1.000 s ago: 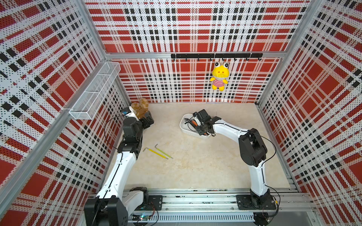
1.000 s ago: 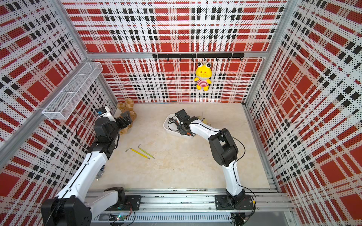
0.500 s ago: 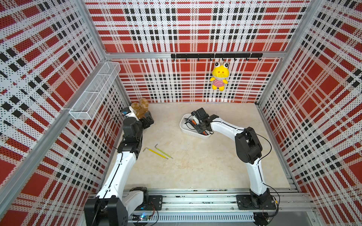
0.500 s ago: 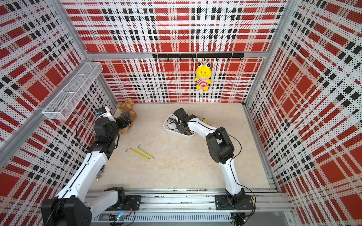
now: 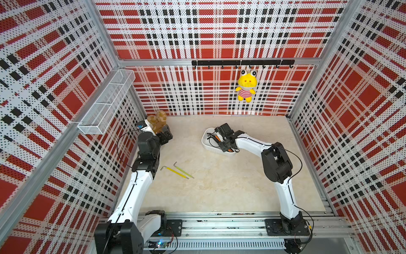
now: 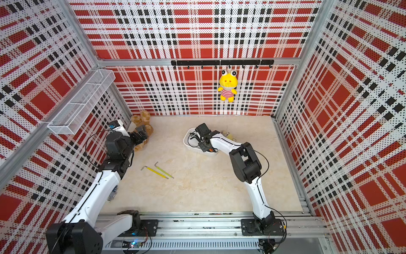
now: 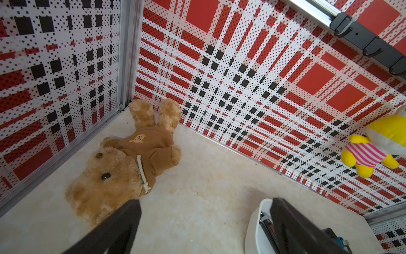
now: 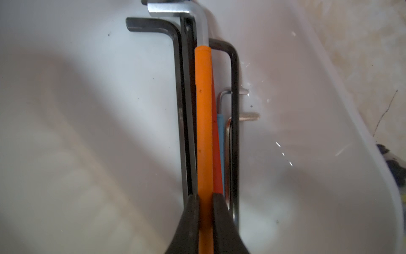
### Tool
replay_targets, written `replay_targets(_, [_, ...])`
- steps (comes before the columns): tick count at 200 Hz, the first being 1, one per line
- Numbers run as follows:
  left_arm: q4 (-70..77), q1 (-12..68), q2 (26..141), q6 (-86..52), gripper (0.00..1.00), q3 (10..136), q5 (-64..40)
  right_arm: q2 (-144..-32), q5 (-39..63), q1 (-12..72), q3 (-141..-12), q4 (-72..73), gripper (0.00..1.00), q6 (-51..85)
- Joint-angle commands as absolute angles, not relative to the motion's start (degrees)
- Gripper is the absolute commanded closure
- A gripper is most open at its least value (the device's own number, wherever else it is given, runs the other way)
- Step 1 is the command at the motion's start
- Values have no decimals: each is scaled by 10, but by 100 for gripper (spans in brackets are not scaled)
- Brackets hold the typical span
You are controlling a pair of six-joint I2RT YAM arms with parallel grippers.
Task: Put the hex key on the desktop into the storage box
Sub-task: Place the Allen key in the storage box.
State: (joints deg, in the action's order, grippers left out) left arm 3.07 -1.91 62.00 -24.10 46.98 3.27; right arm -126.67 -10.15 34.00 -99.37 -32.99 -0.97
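Note:
My right gripper (image 8: 205,195) is shut on an orange-sleeved hex key (image 8: 204,110), low inside the white storage box (image 8: 329,110). That key runs alongside several black and silver hex keys lying in the box. In both top views the box (image 5: 206,143) (image 6: 186,144) sits at the back middle of the desktop (image 5: 219,187), under the right gripper (image 5: 222,140). Two yellow-sleeved hex keys (image 5: 174,171) (image 5: 184,170) lie side by side on the desktop, front left of the box. My left gripper (image 7: 203,201) is open and holds nothing, near the back left corner.
A brown teddy bear (image 7: 123,162) lies in the back left corner, just past the left fingers. A yellow plush frog (image 5: 246,86) hangs from a black hook rail on the back wall. A white wire-mesh basket (image 5: 105,103) is fixed to the left wall.
The right arm's elbow has swung a little to the left, with the gripper staying shut on the orange key over the box. The left arm has not moved.

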Motion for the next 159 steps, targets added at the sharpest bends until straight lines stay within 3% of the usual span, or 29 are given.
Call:
replay_targets(1, [44,-25,617,-243,1,465,30,-1280,-98,336,-987,-322,100,0])
replay_targets(60, [44,-24,619,-243,1,465,30,-1289,-97,333,-1001,-329,100,6])
replay_targets(107, [44,-25,619,-243,1,467,30,-1279,-106,332,-1021,-344,64,2])
replay_targets(159, [44,-26,623,-243,1,470,30,-1227,-109,337,-1050,-345,55,2])
